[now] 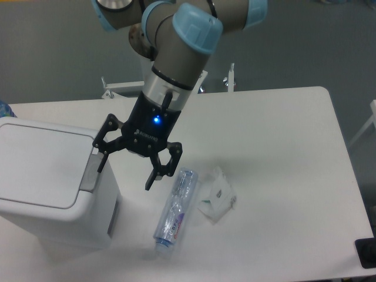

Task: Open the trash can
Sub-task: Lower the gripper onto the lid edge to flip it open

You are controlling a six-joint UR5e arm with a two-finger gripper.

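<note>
White plastic, the trash can sits at the desk's left edge, lid down. Its grey push tab faces right, toward the gripper, whose released jaws hang spread just beside it, one finger nearly touching.

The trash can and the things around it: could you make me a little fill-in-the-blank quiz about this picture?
1. The lid of the white trash can is ____.
2. The gripper has its two fingers spread ____.
3. The plastic bottle is lying on its ____ on the table.
4. The crumpled wrapper lies on the side of the bottle ____ from the trash can.

Missing words: shut; open; side; away
</note>
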